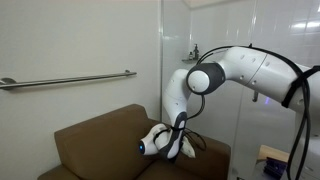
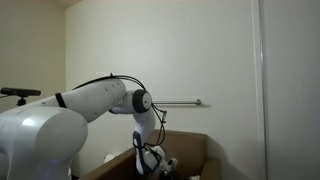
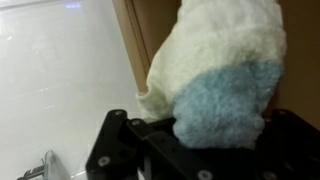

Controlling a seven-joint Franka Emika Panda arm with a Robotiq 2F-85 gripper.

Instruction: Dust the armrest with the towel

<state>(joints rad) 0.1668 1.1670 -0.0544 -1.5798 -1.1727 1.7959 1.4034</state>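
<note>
1. Gripper (image 1: pixel 170 145) is clenched on the towel (image 1: pixel 186 147), with the cloth bunched between the jaws.
2. Wrist view: the towel (image 3: pixel 215 55) fills the middle of the frame. It is fluffy and white, with a blue-grey patch closest to the black fingers (image 3: pixel 120 145).
3. The towel is held at the armrest (image 1: pixel 212 153) of the brown armchair (image 1: pixel 100 145), in the gripper's jaws in an exterior view.
4. Brown armrest surface (image 3: pixel 302 50) shows on the side of the towel and above it in the wrist view. The towel touches it, though the exact contact patch is hidden by the cloth.
5. The arm (image 1: pixel 235 68) comes in from the side, bends at the elbow and drops steeply to the chair, with the wrist pointing mostly sideways.
6. In an exterior view the arm (image 2: pixel 95 100) fills the foreground. The gripper (image 2: pixel 152 160) is low at the armchair (image 2: pixel 190 148), and the towel is too small and blurred to pick out there.
7. A metal grab bar (image 1: pixel 65 79) is mounted horizontally on the pale wall (image 1: pixel 90 40) behind the chair, well above it. It shows in both exterior views.
8. Wrist view also shows a pale glossy surface (image 3: pixel 60 80) beside the chair edge. Cannot tell what it is.
</note>
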